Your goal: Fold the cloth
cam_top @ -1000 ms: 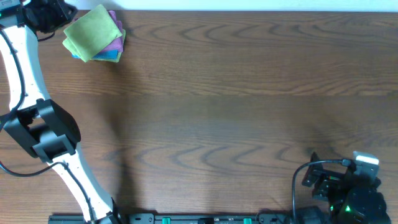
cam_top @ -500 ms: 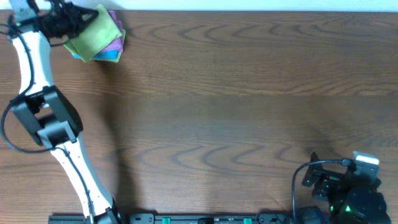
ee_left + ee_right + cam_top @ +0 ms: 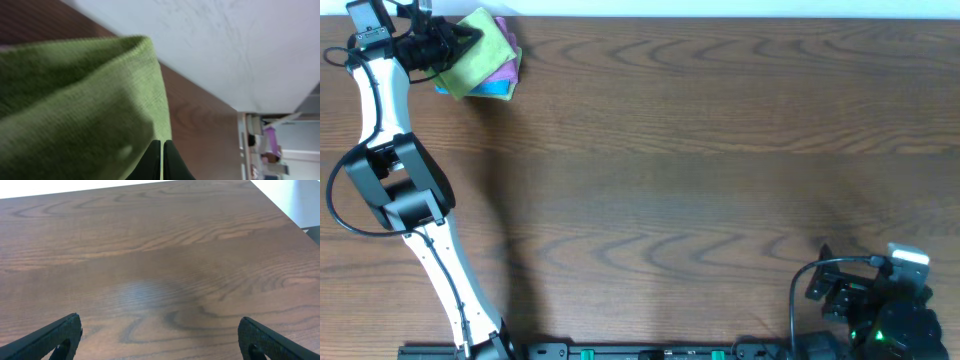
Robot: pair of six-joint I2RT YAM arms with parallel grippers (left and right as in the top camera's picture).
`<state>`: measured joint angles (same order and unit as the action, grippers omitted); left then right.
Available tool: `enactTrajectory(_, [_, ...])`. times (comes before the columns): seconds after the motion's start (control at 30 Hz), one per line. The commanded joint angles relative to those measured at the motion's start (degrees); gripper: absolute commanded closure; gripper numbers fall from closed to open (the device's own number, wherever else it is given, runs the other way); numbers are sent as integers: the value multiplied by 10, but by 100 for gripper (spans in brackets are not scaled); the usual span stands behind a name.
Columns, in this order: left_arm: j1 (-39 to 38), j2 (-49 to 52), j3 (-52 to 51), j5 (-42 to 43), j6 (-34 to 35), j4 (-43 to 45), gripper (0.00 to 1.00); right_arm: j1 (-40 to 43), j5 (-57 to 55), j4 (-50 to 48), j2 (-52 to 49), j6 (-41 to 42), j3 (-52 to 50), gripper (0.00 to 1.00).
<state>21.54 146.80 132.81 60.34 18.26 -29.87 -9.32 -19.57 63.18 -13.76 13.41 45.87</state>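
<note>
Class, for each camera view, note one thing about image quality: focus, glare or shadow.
Left wrist: the cloth is so close that its weave looks soft and out of focus. Right wrist: a pale sheen lies on the table. Overhead: evenly lit, with a faint shadow on the wood beside the left arm.

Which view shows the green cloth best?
Overhead: nearly the whole cloth sits atop the coloured stack, left gripper at its edge. Left wrist shows only a close-up fold beyond the shut jaws. Right wrist shows none of it.
</note>
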Motion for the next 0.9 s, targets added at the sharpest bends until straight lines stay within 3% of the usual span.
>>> enactTrajectory(0.0, [0, -5, 3, -42, 2, 14, 94, 3, -8, 1, -1, 5, -5, 1])
enactTrajectory(0.17, [-5, 1, 3, -60, 3, 49, 94, 3, -8, 1, -1, 5, -5, 1])
enactTrajectory(0.43, [-11, 43, 3, -64, 66, 109, 94, 3, -8, 1, -1, 5, -5, 1])
enactTrajectory(0.87, [-13, 56, 3, -103, 65, 134, 94, 3, -8, 1, -1, 5, -5, 1])
